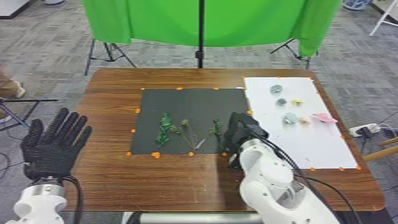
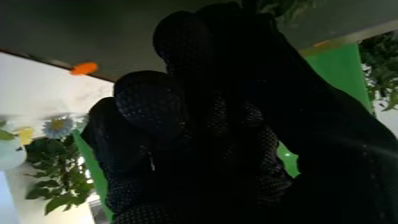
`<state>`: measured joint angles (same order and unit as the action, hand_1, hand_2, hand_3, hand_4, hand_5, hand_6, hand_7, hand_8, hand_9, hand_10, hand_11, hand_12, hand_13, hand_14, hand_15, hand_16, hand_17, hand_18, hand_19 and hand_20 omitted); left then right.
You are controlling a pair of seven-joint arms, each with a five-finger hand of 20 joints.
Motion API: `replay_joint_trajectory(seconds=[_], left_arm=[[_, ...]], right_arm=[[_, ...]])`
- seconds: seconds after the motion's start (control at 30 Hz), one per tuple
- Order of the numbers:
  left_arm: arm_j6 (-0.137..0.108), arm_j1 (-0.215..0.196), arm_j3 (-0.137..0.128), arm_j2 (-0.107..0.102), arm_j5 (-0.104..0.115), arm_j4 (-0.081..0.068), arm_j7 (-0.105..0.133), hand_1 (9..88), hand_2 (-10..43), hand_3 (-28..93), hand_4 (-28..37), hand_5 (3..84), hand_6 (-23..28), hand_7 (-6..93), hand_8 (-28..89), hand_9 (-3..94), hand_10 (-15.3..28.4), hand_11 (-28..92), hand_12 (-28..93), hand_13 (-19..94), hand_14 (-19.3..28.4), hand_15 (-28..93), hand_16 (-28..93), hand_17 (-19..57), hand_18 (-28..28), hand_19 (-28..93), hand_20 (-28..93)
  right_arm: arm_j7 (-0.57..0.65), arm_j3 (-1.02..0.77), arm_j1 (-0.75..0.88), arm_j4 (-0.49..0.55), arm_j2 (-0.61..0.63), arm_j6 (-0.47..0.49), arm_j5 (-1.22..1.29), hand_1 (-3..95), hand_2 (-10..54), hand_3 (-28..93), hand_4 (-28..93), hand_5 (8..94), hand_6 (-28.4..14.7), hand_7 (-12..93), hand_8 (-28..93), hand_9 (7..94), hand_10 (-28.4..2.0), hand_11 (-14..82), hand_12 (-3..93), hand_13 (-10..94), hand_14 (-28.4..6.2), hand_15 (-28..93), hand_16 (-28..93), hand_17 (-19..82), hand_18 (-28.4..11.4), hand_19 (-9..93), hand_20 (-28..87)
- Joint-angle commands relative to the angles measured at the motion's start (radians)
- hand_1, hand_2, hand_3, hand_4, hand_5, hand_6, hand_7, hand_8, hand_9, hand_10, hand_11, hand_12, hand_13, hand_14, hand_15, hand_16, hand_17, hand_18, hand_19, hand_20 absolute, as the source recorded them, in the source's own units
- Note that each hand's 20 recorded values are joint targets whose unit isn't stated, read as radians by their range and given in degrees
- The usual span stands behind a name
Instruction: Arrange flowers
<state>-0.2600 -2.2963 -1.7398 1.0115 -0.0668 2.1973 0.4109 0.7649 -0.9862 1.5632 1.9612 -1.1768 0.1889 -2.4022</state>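
Laying greenery looks the step: the black-fabric-gloved right hand (image 1: 238,131) — grip impossible to tell — is beside a slender green leafy sprig (image 1: 216,128) on the square black mat (image 1: 178,104); next, likely, aligning it (black-gloved left hand (image 1: 53,145) spread wide).

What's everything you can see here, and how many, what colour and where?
Stems: at least three, green, on the mat
Blue-grey flowers: three, on the sheet
Yellow flower: one, on the sheet
Peach flower: one, on the sheet
Pink flower: one, near the sheet's right edge
Mat: one, black, mid-table
Sheet: one, white, right of the mat
Markers: several, orange, round mat and sheet
Table: one, brown, under them
Cloth: one, green, beyond the table
Floor: one, grey, around the table
Left robot hand: one, black, left of the mat
Right robot hand: one, black, at the mat's right edge
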Motion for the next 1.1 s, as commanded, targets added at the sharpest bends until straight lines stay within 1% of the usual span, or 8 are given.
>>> replay_joint_trajectory(seconds=[0.03,0.17,0.23,0.33,0.6,0.73,0.9,1.1], left_arm=[[0.005,-0.025,-0.01,0.004,0.004,0.002,-0.004,22.6,12.8,73,-28.3,42.6,8.9,6.8,-9,36.7,13.3,15,9,30,12.3,16,-1,-5.0,12.6,28,13],[0.004,-0.022,-0.01,0.003,0.004,0.002,-0.005,22.6,12.8,73,-28.3,42.6,8.9,6.9,-9,36.7,13.3,15,10,30,12.3,16,-1,-5.0,12.6,28,12],[0.003,-0.023,-0.01,0.002,0.005,0.001,-0.002,22.6,12.8,73,-28.3,42.6,8.9,6.9,-9,36.8,13.2,15,9,30,12.4,16,-1,-5.0,12.6,28,12],[0.001,-0.026,-0.011,0.004,0.006,0.003,-0.002,22.6,12.8,73,-28.3,42.6,8.9,6.9,-9,36.8,13.2,15,10,30,12.4,16,-1,-5.0,12.6,28,12],[-0.001,-0.034,-0.012,0.008,0.019,0.006,0.008,22.6,12.8,73,-28.3,42.7,8.8,6.9,-9,36.9,13.2,15,9,31,12.2,16,-1,-4.9,12.5,28,12],[0.002,-0.035,-0.013,0.01,0.017,0.008,0.012,22.7,12.9,73,-28.3,42.7,8.8,7.0,-9,36.9,13.2,15,10,31,12.1,16,-1,-4.8,12.5,28,12],[0.004,-0.041,-0.016,0.011,0.012,0.012,0.015,22.6,12.9,74,-28.3,42.7,8.8,7.0,-9,37.0,13.2,15,9,31,12.1,16,-1,-4.9,12.5,28,12],[-0.001,-0.048,-0.018,0.013,0.016,0.015,0.02,22.6,12.8,74,-28.3,42.8,8.8,7.0,-9,37.1,13.3,15,9,31,12.1,17,-1,-4.8,12.5,28,12]], right_arm=[[0.021,-0.013,0.042,0.009,0.003,0.042,0.013,50.0,-9.5,73,-19,82.0,-5.1,28,20,82.8,-15.1,29.3,43.2,74,-13.1,68,31,43,-26.1,93,49],[0.029,-0.018,0.047,0.017,0.002,0.031,0.023,43.2,-9.5,72,-20,79.3,-5.6,29,19,78.0,-17.6,37.4,28.5,72,-13.9,68,30,41,-26.1,93,48],[0.028,-0.019,0.046,0.021,0.004,0.028,0.021,40.9,-9.5,73,-20,78.9,-5.6,28,18,77.7,-17.7,37.6,27.7,72,-13.9,68,29,41,-26.1,93,48],[0.032,-0.027,0.049,0.028,0.004,0.009,0.019,34.8,-9.5,76,-20,78.5,-5.7,28,-5,77.6,-18.1,36.8,27.1,71,-14.2,68,29,41,-26.2,93,47],[0.027,-0.104,0.083,0.093,0.026,-0.032,0.015,31.5,-9.5,77,-20,77.1,-6.3,24,-9,77.3,-19.2,34.9,26.1,71,-14.8,67,29,41,-26.5,93,48],[0.004,-0.208,0.136,0.152,0.063,-0.156,-0.028,31.2,-9.5,76,-20,77.5,-6.4,23,-9,77.4,-19.3,34.5,25.8,71,-14.9,67,29,41,-26.5,93,48],[-0.135,-0.39,0.198,0.125,0.105,-0.297,-0.039,33.4,-9.5,77,-20,77.8,-5.7,25,-9,77.1,-18.7,33.6,25.3,71,-14.9,66,28,39,-25.3,93,47],[-0.225,-0.471,0.214,0.057,0.134,-0.199,-0.014,36.1,-9.5,83,-26,60.5,-6.0,17,-11,57.6,-17.9,17.9,18.2,53,-15.4,59,23,29,-22.3,87,47]])
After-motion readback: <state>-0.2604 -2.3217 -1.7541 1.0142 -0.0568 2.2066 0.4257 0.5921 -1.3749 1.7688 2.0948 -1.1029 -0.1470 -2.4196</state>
